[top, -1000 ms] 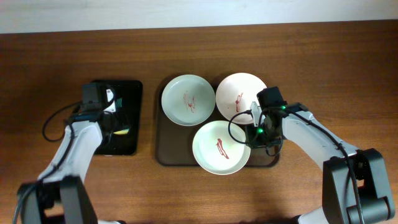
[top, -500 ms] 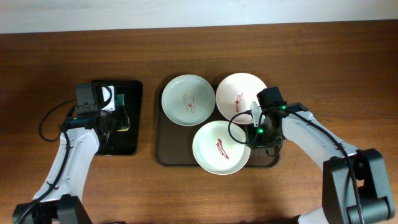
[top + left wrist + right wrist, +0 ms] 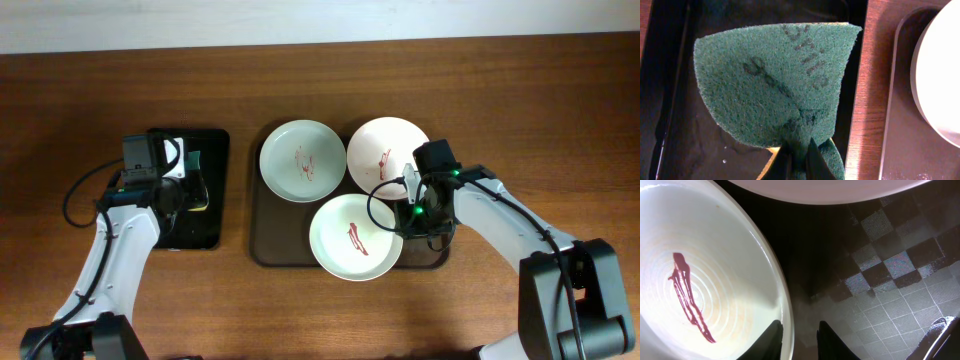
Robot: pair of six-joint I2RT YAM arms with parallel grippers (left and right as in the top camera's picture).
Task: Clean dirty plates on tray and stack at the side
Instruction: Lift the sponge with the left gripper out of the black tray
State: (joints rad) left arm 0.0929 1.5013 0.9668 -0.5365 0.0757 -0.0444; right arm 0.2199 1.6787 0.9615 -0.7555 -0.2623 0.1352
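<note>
Three plates lie on the brown tray (image 3: 265,240), each with a red smear: back left (image 3: 303,160), pinkish-white back right (image 3: 388,150), and front (image 3: 355,237). My right gripper (image 3: 407,215) straddles the front plate's right rim, partly open around it. In the right wrist view that gripper (image 3: 800,335) has one finger inside the plate (image 3: 705,265) and one outside. Over the black tray (image 3: 215,150), my left gripper (image 3: 187,192) is shut on a green scouring pad (image 3: 770,80). The pad fans out above the jaws of the left gripper (image 3: 799,157).
The smaller black tray (image 3: 675,100) sits left of the brown tray (image 3: 895,125), with a strip of wooden table (image 3: 865,100) between them. The back left plate's edge (image 3: 940,75) shows at the right. The pinkish plate (image 3: 830,190) lies just beyond the right gripper.
My left arm rose a little over the black tray with the pad in its jaws, then held still. The right arm and the plates have not moved.
</note>
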